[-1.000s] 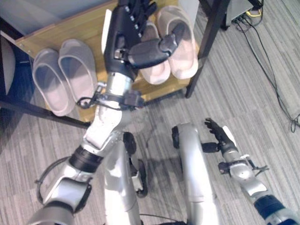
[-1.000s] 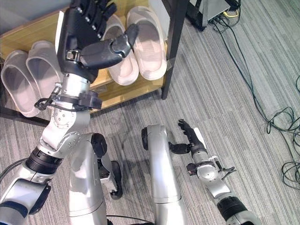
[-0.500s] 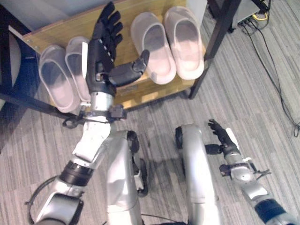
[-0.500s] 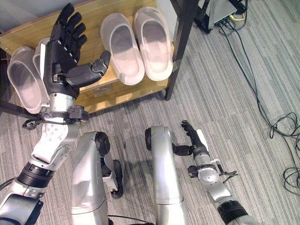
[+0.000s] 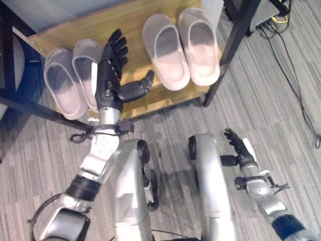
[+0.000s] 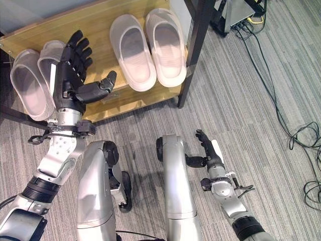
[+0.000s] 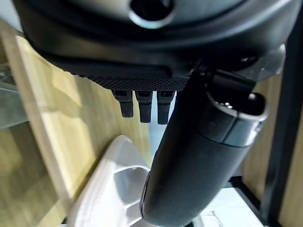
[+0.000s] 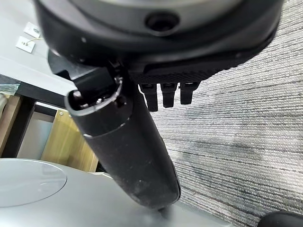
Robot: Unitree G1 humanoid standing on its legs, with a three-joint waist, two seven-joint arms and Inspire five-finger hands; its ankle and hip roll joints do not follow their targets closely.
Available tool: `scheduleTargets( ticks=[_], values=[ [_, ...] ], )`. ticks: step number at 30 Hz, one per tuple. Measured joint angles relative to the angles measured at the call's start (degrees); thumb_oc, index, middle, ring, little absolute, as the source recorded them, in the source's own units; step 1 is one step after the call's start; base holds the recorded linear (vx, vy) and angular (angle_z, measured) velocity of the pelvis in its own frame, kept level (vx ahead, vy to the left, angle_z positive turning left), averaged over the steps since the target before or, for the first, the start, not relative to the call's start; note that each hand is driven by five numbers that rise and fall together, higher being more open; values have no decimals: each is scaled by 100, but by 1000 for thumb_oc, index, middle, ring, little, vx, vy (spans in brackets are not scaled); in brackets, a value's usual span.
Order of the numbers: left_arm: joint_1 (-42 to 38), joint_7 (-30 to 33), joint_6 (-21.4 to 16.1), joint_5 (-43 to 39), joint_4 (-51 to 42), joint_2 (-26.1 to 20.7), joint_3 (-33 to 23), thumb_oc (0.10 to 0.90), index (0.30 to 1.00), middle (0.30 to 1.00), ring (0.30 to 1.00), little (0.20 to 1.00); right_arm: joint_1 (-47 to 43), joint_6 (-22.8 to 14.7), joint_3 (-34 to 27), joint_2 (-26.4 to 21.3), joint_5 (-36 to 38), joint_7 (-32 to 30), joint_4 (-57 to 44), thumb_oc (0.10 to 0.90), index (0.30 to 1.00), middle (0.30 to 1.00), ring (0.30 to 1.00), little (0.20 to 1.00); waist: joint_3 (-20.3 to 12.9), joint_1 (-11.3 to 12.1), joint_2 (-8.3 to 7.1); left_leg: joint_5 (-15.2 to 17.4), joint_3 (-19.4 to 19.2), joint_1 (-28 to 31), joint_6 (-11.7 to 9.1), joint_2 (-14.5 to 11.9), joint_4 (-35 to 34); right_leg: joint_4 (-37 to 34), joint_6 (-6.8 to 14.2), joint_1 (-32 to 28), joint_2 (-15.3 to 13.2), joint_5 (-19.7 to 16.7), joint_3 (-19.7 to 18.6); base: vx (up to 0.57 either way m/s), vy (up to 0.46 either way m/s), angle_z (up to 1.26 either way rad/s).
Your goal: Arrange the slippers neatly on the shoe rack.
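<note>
The left hand (image 5: pixel 110 80) is raised before the rack with its fingers (image 6: pixel 77 50) straight and fanned, the thumb held out to the side, and nothing in its grasp. It hovers over the front edge of the wooden shelf (image 5: pixel 133 22), between the two pairs of slippers and partly covering the inner slipper of the left pair. Its wrist view shows straight fingertips (image 7: pixel 139 106) with the pale rim of a slipper (image 7: pixel 111 189) just past them; whether the hand touches that slipper cannot be told.

The right hand (image 6: pixel 208 153) hangs low beside the robot, over the grey carpet (image 6: pixel 261 110), well apart from the rack. Its fingers are relaxed and nearly straight, holding nothing, and its wrist view shows the fingertips (image 8: pixel 163 94) free above the carpet.

All four slippers lie on the shelf, toes pointing away from the robot. The left pair (image 5: pixel 62 85) sits side by side at the shelf's left end, the two touching or nearly so. The right pair (image 5: pixel 183 45) sits side by side near the shelf's right end, close to a black post (image 5: pixel 233 37) of the rack. A bare strip of wood separates the pairs. Loose cables (image 6: pixel 273 75) trail across the carpet to the right.
</note>
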State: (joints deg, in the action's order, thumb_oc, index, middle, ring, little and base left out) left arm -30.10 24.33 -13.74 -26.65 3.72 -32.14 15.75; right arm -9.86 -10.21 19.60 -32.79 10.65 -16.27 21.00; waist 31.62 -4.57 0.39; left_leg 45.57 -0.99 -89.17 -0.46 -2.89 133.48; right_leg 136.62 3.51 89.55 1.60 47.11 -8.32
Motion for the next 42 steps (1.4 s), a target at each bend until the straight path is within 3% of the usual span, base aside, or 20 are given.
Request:
scheduleTargets(
  ticks=[16,32,42],
  values=[
    [-126,-256,148,5,308,235,729,800,900,900,900,900,-210,49,116,59,2,-38,223,800,900,900,900,900,-1,-56,2,49,3,20,-3,0,15,15,-36,-6,0,39,7,0,0,0],
    [-426,-229,250,8,552,411,778,800,900,900,900,900,-396,54,266,71,6,-41,452,800,900,900,900,900,0,-78,0,49,-9,37,-7,0,33,37,-22,-18,-1,41,-1,0,0,0],
    [-456,-215,247,9,429,125,616,800,900,900,900,900,-372,54,254,80,-21,-40,442,800,900,900,900,900,0,-71,1,51,-2,43,-6,0,36,45,-24,-18,4,41,1,-2,-10,0]
  ],
)
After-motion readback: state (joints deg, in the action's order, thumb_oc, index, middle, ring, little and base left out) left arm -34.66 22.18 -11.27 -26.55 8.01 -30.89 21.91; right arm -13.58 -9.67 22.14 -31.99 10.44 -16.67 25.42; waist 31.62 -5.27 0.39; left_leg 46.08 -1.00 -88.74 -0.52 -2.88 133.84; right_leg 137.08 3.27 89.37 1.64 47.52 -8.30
